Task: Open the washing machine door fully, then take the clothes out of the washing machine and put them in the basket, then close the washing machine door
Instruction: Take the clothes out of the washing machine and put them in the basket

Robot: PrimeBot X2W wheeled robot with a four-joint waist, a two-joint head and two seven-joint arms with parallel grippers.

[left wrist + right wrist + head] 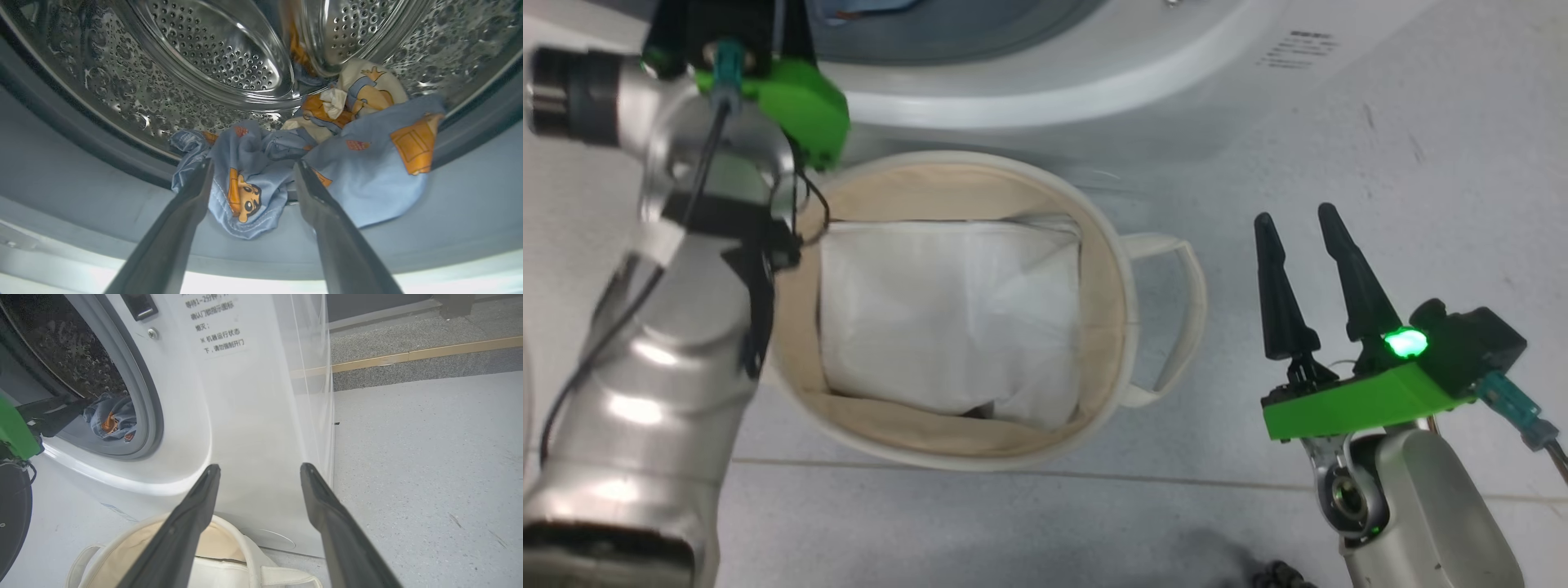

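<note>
Looking along my left pincer [254,163], I see both fingers spread wide with nothing clamped between them. It is inside the open mouth of the machine [253,416], just over the grey ring [81,192] and pointing into the drum [122,94]. The clothes [367,171] lie in a loose heap at the near bottom of the drum, and their blue edge spills out onto the ring. My two fingertips stand on either side of a blue fold printed with an orange cartoon face. I cannot tell whether they touch the cloth. A cream part of the heap lies farther in, to the right.

From my head, the left forearm [645,392] rises on the left toward the mouth and crosses the left rim of the basket [947,192]. The basket stands on the floor [1421,163] just in front of the machine, below the mouth and between my arms. A white sheet [947,318] lies in it, and one loop handle [1188,318] sticks out on its right.

My right pincer [1295,214] is released too, fingers apart and empty. It hangs over the floor to the right of the basket, apart from the handle, with its tips pointing far, toward the machine. Along those fingers I see the machine's white front with black text [216,332], its right corner, and the basket's rim near and low.
</note>
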